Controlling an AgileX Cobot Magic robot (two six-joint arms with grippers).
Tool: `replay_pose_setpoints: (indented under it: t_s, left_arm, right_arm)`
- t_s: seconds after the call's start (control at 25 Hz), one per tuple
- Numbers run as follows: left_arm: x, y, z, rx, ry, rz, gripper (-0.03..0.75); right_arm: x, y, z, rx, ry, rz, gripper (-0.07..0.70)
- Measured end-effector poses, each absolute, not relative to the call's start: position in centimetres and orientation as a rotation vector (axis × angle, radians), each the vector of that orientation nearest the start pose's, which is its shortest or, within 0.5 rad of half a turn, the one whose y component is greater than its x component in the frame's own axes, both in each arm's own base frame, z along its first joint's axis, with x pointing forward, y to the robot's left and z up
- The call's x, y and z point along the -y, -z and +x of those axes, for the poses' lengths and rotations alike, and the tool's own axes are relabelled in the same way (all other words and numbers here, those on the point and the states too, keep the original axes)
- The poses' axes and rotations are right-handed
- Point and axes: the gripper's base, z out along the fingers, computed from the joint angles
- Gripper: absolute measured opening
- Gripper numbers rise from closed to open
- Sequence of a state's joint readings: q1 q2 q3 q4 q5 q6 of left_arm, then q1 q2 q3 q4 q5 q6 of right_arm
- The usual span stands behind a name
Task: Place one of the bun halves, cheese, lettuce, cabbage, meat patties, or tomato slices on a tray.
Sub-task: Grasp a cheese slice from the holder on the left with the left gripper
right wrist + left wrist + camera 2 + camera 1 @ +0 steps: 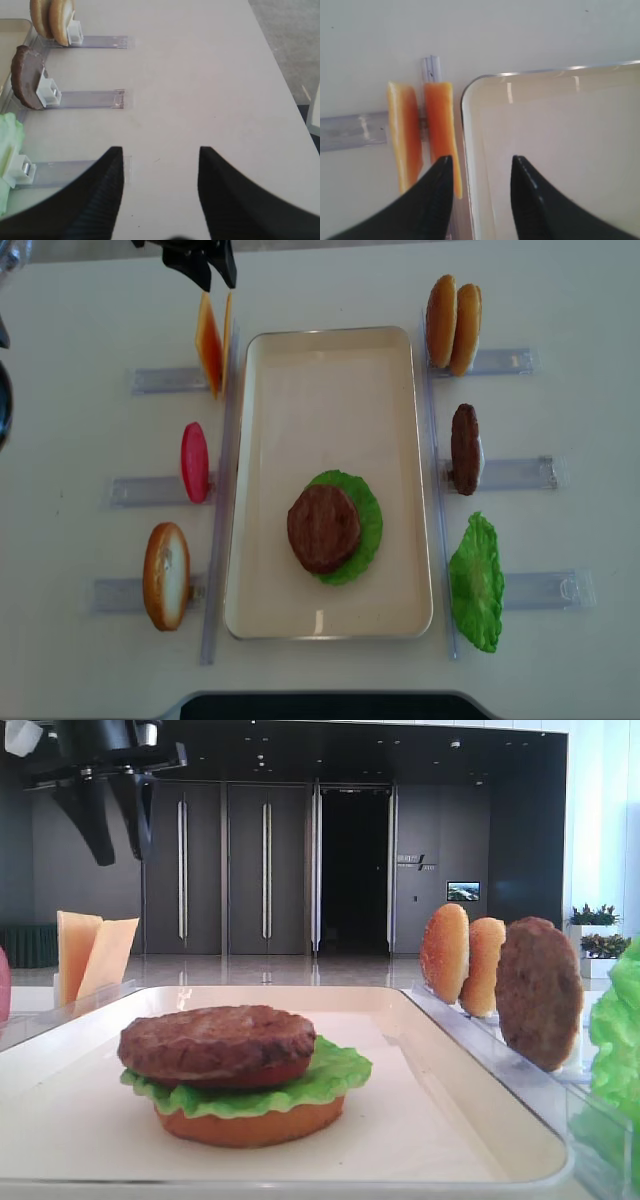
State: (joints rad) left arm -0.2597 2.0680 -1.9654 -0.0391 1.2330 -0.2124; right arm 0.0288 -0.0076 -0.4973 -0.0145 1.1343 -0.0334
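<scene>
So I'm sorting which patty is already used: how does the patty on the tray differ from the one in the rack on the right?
The patty on the tray lies flat, stacked on lettuce and a bun half; the patty in the rack stands on edge. The tray one sits mid-burger, while the rack one stands alone in its clear holder, beside the tray. Both are round, dark brown and grainy, and look about the same width.

A meat patty (217, 1041) sits on lettuce (335, 1075) and a bun half (250, 1122) on the tray (470, 1120). Two cheese slices (92, 952) stand at left beneath the open left gripper (118, 815); two buns (462, 958) and another patty (538, 992) stand upright at right.
</scene>
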Motion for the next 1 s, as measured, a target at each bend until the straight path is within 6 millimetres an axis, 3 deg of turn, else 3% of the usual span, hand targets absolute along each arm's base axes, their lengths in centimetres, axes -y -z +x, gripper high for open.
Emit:
replay_pose_setpoints:
  t_s: [0.68, 1.0]
  left_arm:
    - [11.8, -28.3, 43.3, -2.831, 0.116, 0.025, 0.303]
    - [12.0, -25.6, 44.2, -2.889, 0.096, 0.024, 0.303]
  right_arm:
    - [0.2, -27.1, -0.9, -2.111, 0.007, -0.088, 0.359]
    - [0.2, -27.1, -0.9, -2.111, 0.007, -0.088, 0.359]
